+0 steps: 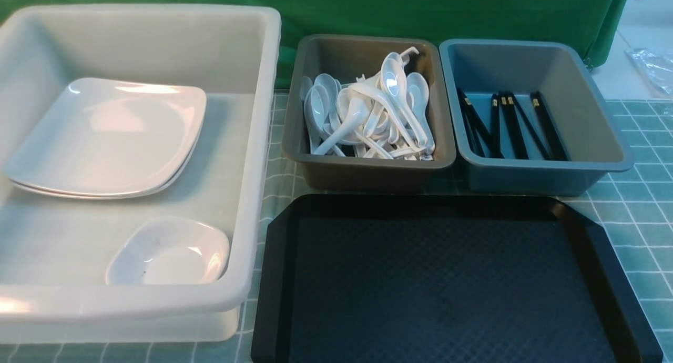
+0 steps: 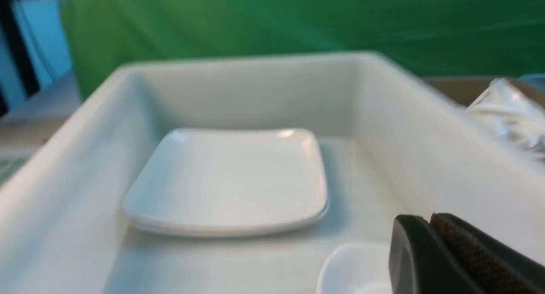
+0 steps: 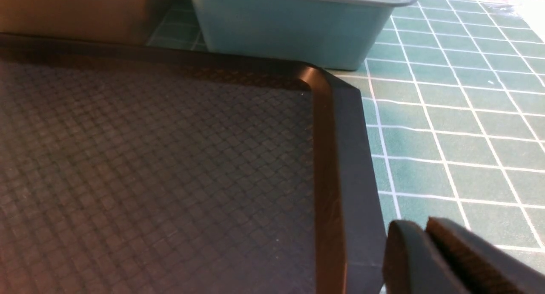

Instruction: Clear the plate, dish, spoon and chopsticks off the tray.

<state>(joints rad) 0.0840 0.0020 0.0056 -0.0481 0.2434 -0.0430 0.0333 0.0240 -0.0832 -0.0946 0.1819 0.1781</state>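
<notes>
Nothing remains on the black rectangular plastic tray (image 1: 452, 279); clearing looks complete, leaving only arm retraction. Left gripper (image 2: 430, 243) closed, empty; right gripper (image 3: 425, 247) apparently closed, empty.

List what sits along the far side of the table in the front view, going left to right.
White bin holding the plate and dish → brown-grey tub of white spoons → blue-grey tub of black chopsticks.
</notes>
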